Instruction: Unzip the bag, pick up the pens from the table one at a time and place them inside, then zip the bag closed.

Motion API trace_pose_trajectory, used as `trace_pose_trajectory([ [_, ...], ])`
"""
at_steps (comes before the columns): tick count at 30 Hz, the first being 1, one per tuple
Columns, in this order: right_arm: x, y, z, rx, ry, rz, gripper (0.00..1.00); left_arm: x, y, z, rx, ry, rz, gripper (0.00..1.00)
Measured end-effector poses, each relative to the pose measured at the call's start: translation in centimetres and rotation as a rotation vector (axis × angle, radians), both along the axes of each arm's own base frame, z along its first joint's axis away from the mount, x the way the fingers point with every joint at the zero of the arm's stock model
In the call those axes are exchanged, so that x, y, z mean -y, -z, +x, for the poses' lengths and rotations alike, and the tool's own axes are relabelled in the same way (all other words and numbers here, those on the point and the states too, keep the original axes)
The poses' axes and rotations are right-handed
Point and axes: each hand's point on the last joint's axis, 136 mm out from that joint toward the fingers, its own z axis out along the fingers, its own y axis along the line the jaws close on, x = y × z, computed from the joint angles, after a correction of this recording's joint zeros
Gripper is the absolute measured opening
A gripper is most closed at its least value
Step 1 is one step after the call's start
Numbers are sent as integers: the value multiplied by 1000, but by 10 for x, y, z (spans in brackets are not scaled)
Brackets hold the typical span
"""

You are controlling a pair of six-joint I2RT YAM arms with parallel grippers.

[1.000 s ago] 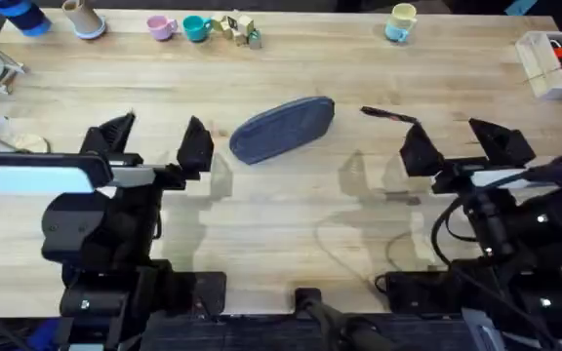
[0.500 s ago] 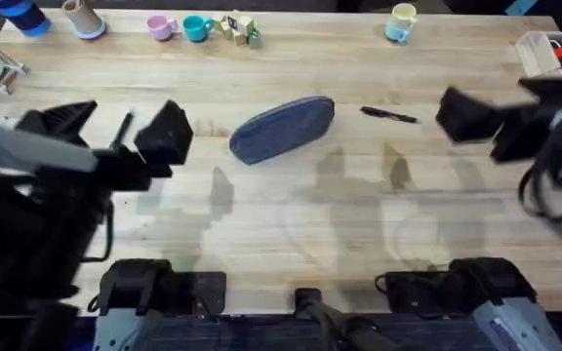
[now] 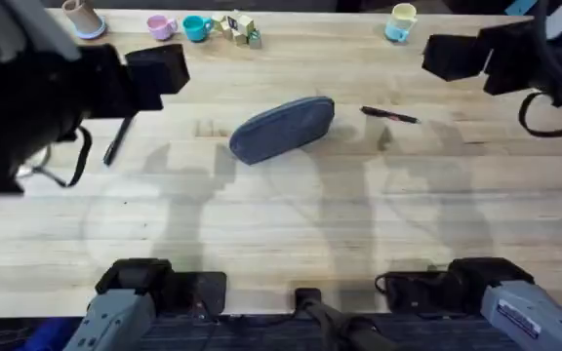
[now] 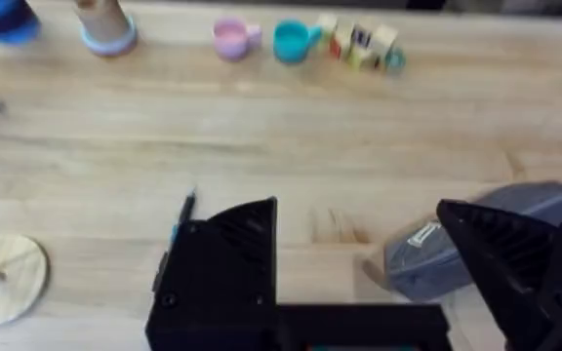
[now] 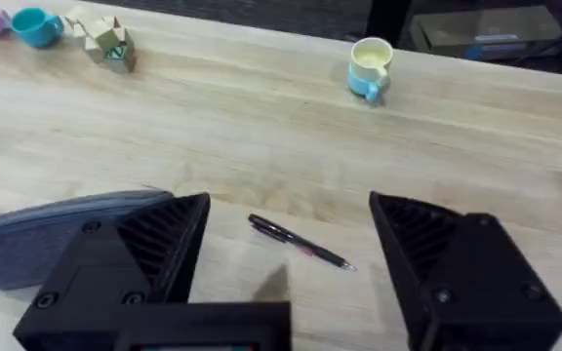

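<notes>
The grey-blue bag (image 3: 281,129) lies zipped near the middle of the table (image 3: 291,224). A dark pen (image 3: 390,115) with a reddish end rests just right of the bag. Another dark pen (image 3: 117,141) lies to the bag's left. My left gripper (image 4: 359,268) hangs open and empty high above the table, between the left pen (image 4: 181,216) and the bag (image 4: 427,261). My right gripper (image 5: 291,268) is open and empty, raised over the right pen (image 5: 301,242), with the bag (image 5: 37,234) off to one side.
Along the far edge stand a pink mug (image 3: 161,26), a teal mug (image 3: 196,27), small wooden blocks (image 3: 239,27) and a yellow mug (image 3: 399,21). A round wooden disc (image 4: 3,278) lies near the left edge. Bare wood stretches in front of the bag.
Both arms have risen from low over the table's front and swung up and outward. The left pen, which the left arm hid, is now uncovered. The bag and the right pen have not moved.
</notes>
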Motion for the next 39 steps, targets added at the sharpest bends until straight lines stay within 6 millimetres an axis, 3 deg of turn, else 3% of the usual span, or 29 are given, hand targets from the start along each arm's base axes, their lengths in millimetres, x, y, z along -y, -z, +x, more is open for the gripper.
trace_pose_trajectory([
  [1,-3,2,1,-10,-13,7,996,2,13,11,-80,12,-8,993],
  [7,-5,2,0,-8,-27,14,996,14,33,22,-166,102,4,993],
  [12,-6,1,0,-6,-30,16,996,35,56,17,-247,350,114,993],
  [16,-6,1,1,-5,-30,16,996,53,64,17,-241,538,161,993],
  [23,-6,1,1,-5,-30,16,996,87,68,8,-193,820,151,993],
  [25,-6,1,1,-5,-30,16,996,95,77,-2,-227,897,117,993],
  [31,-6,1,1,-5,-30,16,996,99,92,-18,-302,969,90,994],
  [39,-6,1,1,-5,-30,16,996,100,104,-10,-286,1051,154,995],
])
